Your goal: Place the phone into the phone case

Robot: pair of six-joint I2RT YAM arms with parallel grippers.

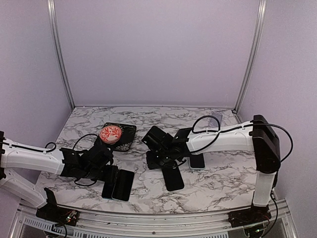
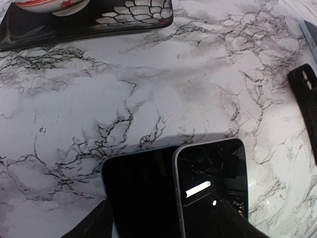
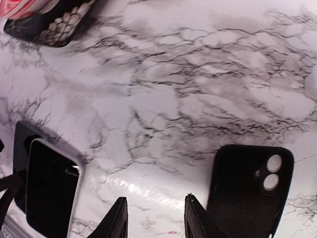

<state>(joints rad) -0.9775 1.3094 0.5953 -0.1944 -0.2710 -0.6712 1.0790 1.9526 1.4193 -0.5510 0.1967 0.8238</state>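
Note:
Two dark phones lie side by side near the front left; the right phone overlaps the edge of the left phone. My left gripper is open just above their near ends, one finger at the left phone's outer edge and the other over the right phone. A black phone case with a camera cut-out lies flat in the middle. My right gripper is open and empty over bare marble, just left of the case. The phones also show in the right wrist view.
A black honeycomb-patterned tray holding a red and white bowl sits behind the left gripper. Another dark phone lies under the right forearm. Cables loop over both arms. Metal frame posts stand at the back corners.

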